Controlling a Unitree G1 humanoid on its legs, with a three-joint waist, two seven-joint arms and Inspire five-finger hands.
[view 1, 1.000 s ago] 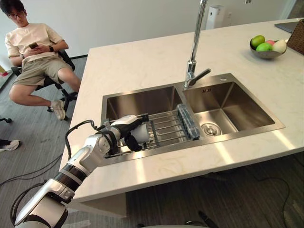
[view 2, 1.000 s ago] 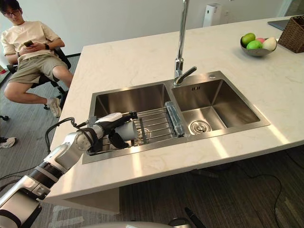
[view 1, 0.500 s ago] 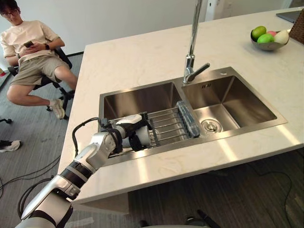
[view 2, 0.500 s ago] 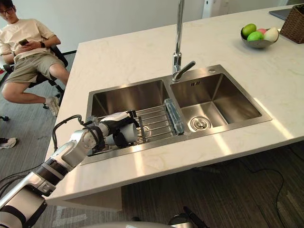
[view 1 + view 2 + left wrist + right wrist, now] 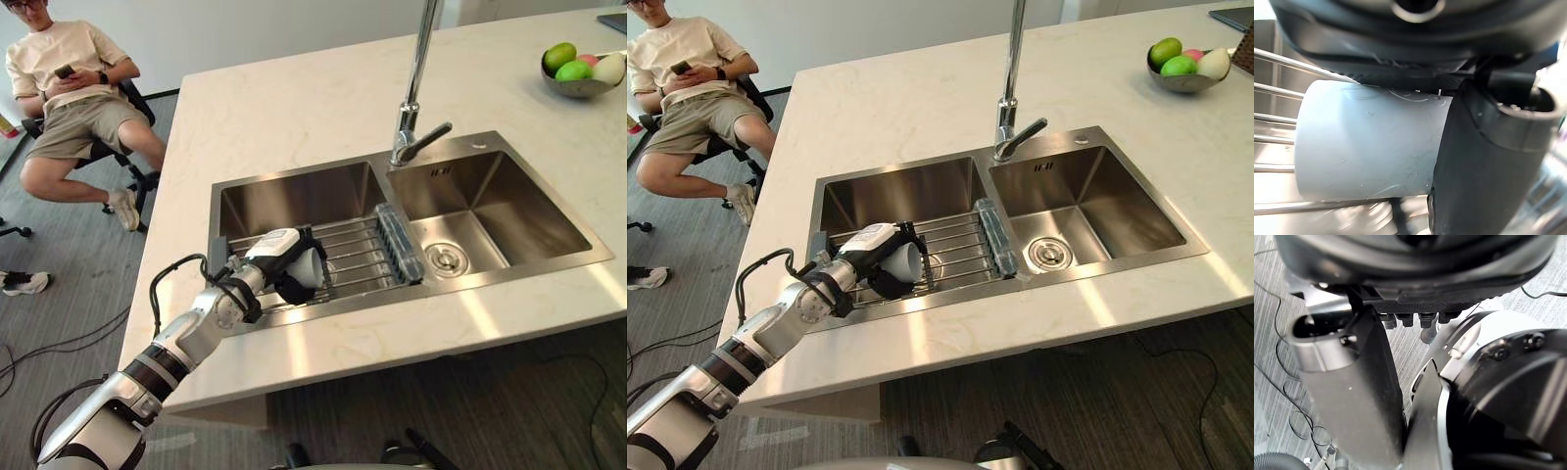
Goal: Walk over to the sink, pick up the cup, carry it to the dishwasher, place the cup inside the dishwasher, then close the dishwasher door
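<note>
The left hand (image 5: 279, 257) is curled tight round the cup (image 5: 1371, 142), thumb clamped across its side, and a second on it has hardly moved along the rack (image 5: 362, 257), still over its left part. The cup lies sideways in the grip, just over the rack bars, inside the left basin. The view itself has swung. Past the hand, the tap (image 5: 416, 98) rises between the two basins. The pale marble worktop (image 5: 294, 108) spreads all round, with a fruit bowl (image 5: 583, 78) far off beyond the tap. Back behind the arm, a person (image 5: 69, 78) sits on a chair over grey floor (image 5: 59, 323). The right hand (image 5: 1352, 391) hangs above that floor, and it is spread open.
</note>
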